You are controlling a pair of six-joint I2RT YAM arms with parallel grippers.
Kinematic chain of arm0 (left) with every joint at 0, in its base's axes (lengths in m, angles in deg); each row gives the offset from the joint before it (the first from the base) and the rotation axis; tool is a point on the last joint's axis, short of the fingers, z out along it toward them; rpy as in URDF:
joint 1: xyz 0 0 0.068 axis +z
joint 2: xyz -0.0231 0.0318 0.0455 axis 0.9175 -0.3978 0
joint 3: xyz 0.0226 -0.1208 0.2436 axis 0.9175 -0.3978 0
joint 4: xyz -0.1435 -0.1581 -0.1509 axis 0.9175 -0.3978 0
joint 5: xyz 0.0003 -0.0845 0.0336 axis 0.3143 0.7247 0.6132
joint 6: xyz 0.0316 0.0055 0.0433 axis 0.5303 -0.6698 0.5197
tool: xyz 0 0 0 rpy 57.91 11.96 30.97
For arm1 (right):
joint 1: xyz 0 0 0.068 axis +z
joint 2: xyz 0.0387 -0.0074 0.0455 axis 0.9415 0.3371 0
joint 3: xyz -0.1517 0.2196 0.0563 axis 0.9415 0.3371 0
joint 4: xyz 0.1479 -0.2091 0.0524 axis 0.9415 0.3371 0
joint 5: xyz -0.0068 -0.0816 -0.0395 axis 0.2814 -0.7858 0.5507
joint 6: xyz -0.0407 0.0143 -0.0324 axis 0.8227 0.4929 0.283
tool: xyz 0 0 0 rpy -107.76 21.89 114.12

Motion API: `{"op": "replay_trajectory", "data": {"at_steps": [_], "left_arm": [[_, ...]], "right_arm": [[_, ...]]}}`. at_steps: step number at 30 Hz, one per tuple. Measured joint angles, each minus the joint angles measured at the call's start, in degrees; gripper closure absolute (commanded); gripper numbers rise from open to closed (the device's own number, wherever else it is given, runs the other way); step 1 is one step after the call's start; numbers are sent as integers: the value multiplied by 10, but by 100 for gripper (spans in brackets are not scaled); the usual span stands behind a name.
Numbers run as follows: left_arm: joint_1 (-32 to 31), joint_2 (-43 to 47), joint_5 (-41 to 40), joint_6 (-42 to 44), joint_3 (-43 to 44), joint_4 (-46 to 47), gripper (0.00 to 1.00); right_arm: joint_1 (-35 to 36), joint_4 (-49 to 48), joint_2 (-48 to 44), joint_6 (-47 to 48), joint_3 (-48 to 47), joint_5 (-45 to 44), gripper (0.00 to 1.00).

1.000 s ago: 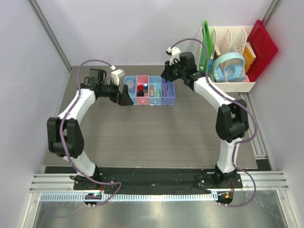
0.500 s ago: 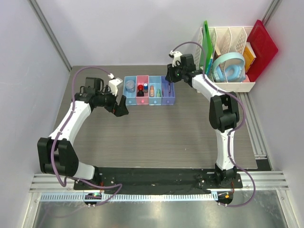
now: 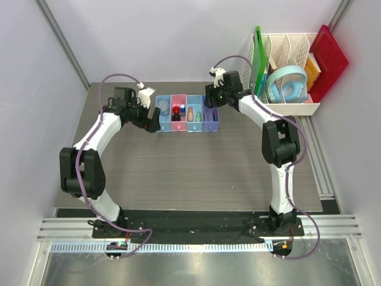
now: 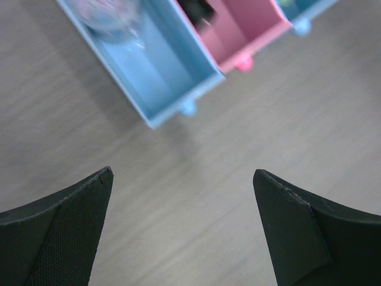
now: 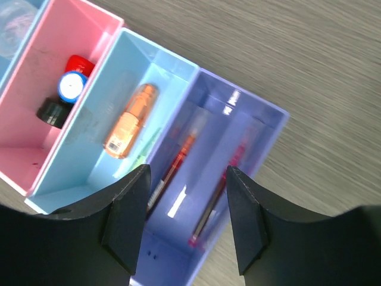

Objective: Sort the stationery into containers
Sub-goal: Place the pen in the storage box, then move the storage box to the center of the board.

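Observation:
The containers (image 3: 186,114) are four joined bins at the table's far middle. In the right wrist view my right gripper (image 5: 187,170) hangs open over the purple-blue bin (image 5: 262,128). Two red pens (image 5: 181,155) lie inside it, and neither is held. The light-blue bin (image 5: 113,95) beside it holds an orange bottle (image 5: 131,122) and a light green bottle (image 5: 143,152). The pink bin (image 5: 65,30) holds a blue-capped piece (image 5: 71,86) and a red piece (image 5: 82,62). My left gripper (image 4: 183,173) is open and empty over bare table, just before the end light-blue bin (image 4: 161,71), which holds a clear round piece (image 4: 107,12).
A white slotted rack (image 3: 286,59) stands at the back right with a green board (image 3: 257,56), a red board (image 3: 327,59) and light-blue headphones (image 3: 286,83). Grey walls close in the table (image 3: 196,173) on the left, back and right.
My right gripper's jaws have gone from shut to open over the purple-blue bin. My left gripper swung away from the bins and came back close to the end light-blue bin.

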Motion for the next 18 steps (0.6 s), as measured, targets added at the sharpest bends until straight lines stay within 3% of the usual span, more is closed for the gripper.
{"op": "replay_trajectory", "data": {"at_steps": [9, 18], "left_arm": [[-6, -130, -117, -20, 126, 48, 0], [-43, -202, -214, -11, 147, 64, 0]], "right_arm": [[-2, 5, -76, 29, 50, -95, 40], [-7, 11, -75, 39, 73, -134, 39]]}}
